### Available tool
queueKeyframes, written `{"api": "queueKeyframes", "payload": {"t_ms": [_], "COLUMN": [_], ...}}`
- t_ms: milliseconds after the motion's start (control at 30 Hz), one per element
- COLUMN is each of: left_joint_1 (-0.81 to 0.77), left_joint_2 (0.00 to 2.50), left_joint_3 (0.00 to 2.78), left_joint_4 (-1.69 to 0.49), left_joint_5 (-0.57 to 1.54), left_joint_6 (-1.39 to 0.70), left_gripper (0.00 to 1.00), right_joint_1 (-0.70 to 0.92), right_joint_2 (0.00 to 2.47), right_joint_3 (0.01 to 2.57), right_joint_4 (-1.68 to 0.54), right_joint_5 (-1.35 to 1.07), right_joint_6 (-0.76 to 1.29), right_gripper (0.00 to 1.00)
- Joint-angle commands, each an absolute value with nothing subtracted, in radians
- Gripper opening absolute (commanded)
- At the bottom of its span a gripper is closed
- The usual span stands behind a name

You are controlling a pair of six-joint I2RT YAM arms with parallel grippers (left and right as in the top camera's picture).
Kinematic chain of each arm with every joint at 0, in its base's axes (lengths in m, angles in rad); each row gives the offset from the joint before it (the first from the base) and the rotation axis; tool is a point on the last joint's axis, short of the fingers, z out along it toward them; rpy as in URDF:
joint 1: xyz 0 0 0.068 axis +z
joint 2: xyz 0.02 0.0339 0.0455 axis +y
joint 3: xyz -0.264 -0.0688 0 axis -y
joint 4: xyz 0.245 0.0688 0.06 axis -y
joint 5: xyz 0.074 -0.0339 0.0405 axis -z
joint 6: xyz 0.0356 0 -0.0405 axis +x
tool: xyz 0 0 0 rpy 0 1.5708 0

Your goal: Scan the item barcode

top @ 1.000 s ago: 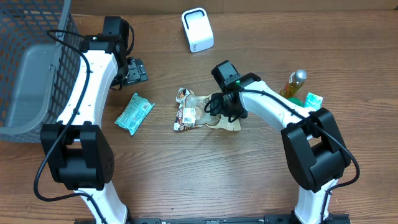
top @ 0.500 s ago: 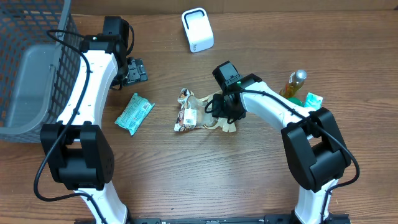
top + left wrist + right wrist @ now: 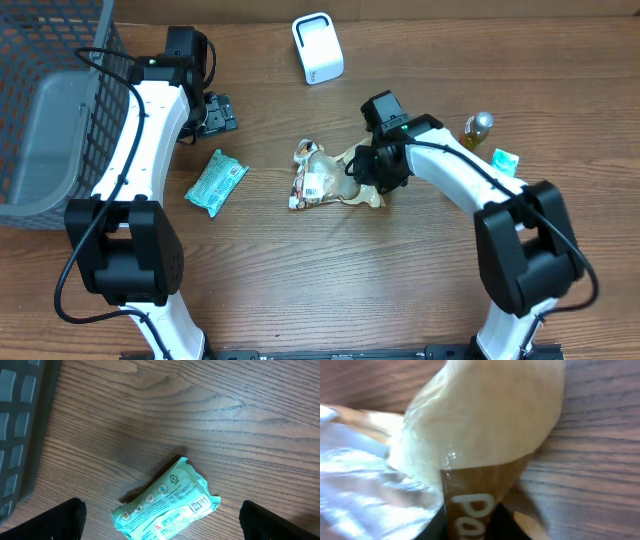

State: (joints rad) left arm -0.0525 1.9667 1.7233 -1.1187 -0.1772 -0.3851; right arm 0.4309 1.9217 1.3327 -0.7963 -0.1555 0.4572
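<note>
The item, a crumpled clear-and-brown snack bag with a white barcode label, lies mid-table. My right gripper is at the bag's right end. In the right wrist view a brown printed strip of the bag is pinched between the gripper's black fingers. A white scanner stands at the back centre. My left gripper hangs wide open at the back left. A green packet lies on the wood below it, its barcode facing up, between the left gripper's spread fingers and untouched.
A grey mesh basket fills the far left. A small bottle and a small green sachet sit at the right, beside my right arm. The green packet lies left of the snack bag.
My right gripper has closed on the snack bag's end and risen slightly. The left arm has not moved.
</note>
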Motion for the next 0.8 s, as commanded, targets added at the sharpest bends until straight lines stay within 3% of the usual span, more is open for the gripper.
{"api": "queueKeyframes", "payload": {"t_ms": [0,167,767], "left_joint_1": [-0.056,-0.056,-0.056], "left_joint_2": [1.974,1.974,1.974], "left_joint_3": [1.742,1.742,1.742], "left_joint_4": [-1.118,-1.118,-1.118], "left_joint_5": [-0.191,-0.191,-0.191], "left_joint_6": [-0.37,-0.37,-0.37], "left_gripper": [1.0,1.0,1.0], "right_joint_1": [0.43,0.43,0.43], "right_joint_2": [1.834,1.822,1.822], "right_joint_3": [1.331,1.331,1.331], "right_joint_4": [-0.79,-0.789,-0.779], "right_joint_5": [-0.188,-0.267,-0.371], "right_joint_6": [0.44,0.44,0.44], "right_gripper": [0.13,0.04,0.04]}}
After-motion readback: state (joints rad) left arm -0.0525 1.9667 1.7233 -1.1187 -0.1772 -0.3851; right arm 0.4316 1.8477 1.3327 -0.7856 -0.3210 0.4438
